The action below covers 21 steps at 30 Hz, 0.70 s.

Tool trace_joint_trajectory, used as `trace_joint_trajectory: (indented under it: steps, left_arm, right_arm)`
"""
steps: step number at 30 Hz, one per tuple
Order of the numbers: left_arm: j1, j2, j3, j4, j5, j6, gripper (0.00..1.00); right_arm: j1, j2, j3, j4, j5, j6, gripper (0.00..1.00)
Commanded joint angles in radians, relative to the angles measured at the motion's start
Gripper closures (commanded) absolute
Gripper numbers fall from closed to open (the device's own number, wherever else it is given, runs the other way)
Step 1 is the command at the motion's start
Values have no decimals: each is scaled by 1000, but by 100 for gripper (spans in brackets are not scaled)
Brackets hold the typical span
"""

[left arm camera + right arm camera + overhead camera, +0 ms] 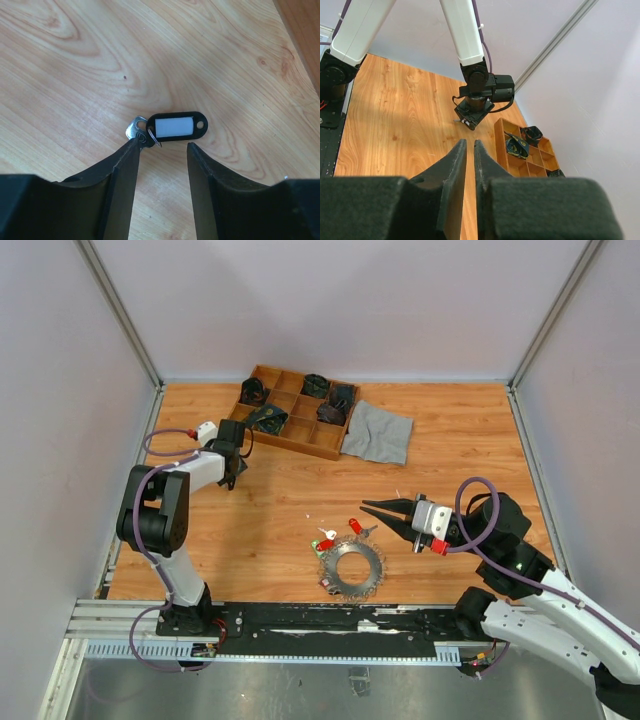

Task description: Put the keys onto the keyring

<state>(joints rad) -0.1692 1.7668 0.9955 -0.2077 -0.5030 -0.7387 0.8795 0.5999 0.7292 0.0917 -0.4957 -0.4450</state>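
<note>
The left pincer [162, 146] is open low over the desk [75, 60], a black-tagged key [172, 126] lying at its fingertips, near the tray [290, 410]. The right pincer [469, 143] hovers almost closed and empty, beside the keyring [352, 568] and loose keys [327, 544].

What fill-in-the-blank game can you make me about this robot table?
1. The key between the left arm's jaws has a ____ tag with a white label.
2. A ____ cloth lies beside the wooden tray.
3. The keyring lies nearer the ____ arm's jaws.
Missing words: black, grey, right.
</note>
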Motion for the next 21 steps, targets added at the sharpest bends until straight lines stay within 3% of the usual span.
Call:
trace_joint_trajectory:
  steps: [1,11,21]
  left_arm:
    - [11,-10,2,-3,-65,-14,53]
    - [17,-9,5,3,-72,2,62]
    - [22,6,11,-8,-103,19,85]
  right_arm:
    - [18,-6,-6,13,6,-2,88]
    - [18,-9,-8,10,5,4,87]
    - [18,-13,-8,6,2,5,87]
